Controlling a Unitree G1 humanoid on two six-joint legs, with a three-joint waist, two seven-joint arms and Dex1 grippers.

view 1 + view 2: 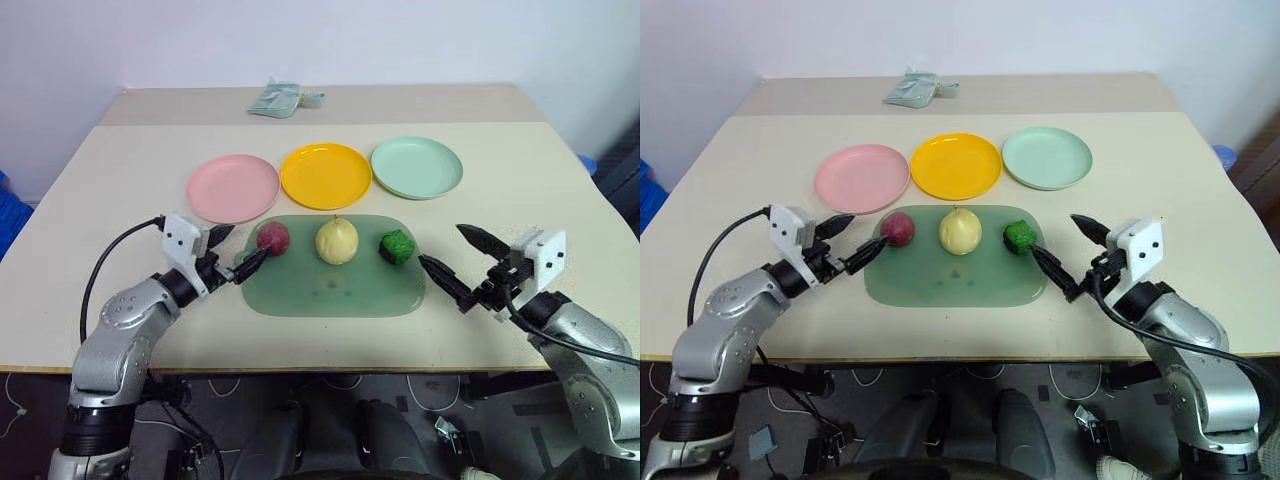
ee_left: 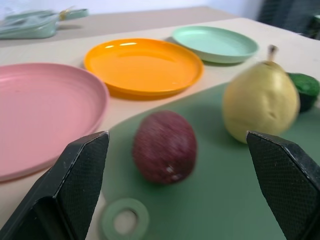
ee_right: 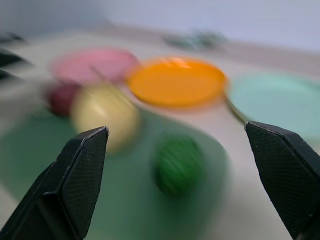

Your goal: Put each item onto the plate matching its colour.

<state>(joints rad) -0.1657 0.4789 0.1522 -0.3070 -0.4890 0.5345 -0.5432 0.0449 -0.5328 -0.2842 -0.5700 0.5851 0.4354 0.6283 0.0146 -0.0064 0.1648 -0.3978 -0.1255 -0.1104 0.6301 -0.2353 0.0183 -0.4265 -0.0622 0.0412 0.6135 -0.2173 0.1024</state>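
Packet [image 1: 284,99] beyond 3 plates; green mat [image 1: 330,290] holds 3 fruits.

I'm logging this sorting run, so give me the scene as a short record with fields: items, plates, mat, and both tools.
red-purple item: on mat, left end, no plate
pear-shaped yellow item: on mat, middle, upright
bumpy green item: on mat, right end
pink plate: behind mat, left, empty
orange-yellow plate: middle, empty
mint green plate: right, empty
green mat: near table edge, holds all three items
left tool: open, beside red-purple item
right tool: open, right of green item
sorted so far: none
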